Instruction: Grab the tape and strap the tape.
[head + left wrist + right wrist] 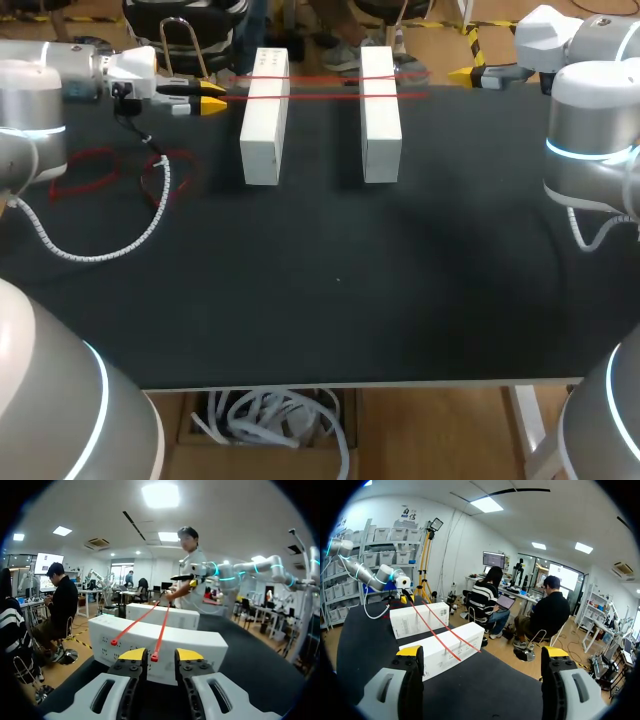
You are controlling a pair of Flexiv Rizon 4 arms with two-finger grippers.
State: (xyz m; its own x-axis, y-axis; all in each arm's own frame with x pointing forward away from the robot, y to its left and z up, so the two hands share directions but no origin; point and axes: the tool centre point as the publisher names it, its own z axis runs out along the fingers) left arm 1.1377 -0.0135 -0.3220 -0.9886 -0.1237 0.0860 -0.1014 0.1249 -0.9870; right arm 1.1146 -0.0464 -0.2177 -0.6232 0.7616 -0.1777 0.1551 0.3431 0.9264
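Desk [330, 320], red loops [85, 172] by its left edge, two white blocks [265, 115] near the far edge, two red tapes [320, 97] stretched across both, left gripper [161, 654] at their ends, fingers [132, 655] slightly parted, right gripper [482, 652] spread wide, far right corner.

red tape [320, 78], white blocks [264, 115], black table [340, 300]

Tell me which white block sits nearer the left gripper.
The left block, just beside the left gripper; the other block stands farther right.
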